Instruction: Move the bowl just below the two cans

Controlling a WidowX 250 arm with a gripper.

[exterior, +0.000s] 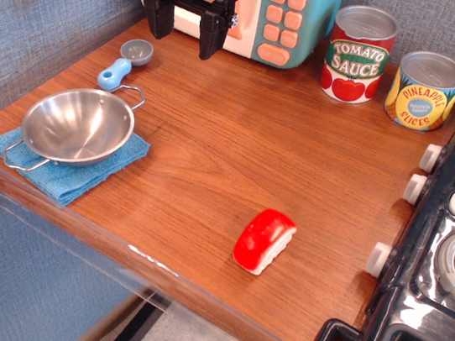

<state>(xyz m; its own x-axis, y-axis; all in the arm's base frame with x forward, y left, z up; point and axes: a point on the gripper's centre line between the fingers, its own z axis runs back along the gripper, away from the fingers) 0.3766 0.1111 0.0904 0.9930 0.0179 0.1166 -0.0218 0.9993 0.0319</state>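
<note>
Surface: a brown wood-grain table (237, 163), grey-blue textured wall behind, and a black toy stove (445, 252) along the right edge.
Landmark: everything here is placed off the toy microwave (271, 11), teal with peach buttons, at the back of the table.
Gripper: the black gripper (181, 32) hangs right in front of the microwave's left half, fingers (158, 17) pointing down, jaws spread apart with nothing between them.
Bowl: the bowl (77, 126), shiny steel with two thin wire loop handles, sits well forward and left of the microwave, near the table's front-left corner.
Bowl versus fingers: well apart, no contact; the bowl lies in front of the fingertips and off to the left.
Cloth: a blue cloth (75, 168) lies under the bowl, poking out at its front and sides.
Scoop: a small blue-handled scoop (124, 63) rests between the bowl and the microwave, just beside the bowl's rear handle.
Cans: the two cans (392, 71) stand upright just right of the microwave, red "Tomato Sauce" nearer it, yellow-and-blue "Pineapple Slices" beyond, close together but apart.
Stray piece: a red and white toy (264, 241) lies near the front edge, well forward of the microwave.
</note>
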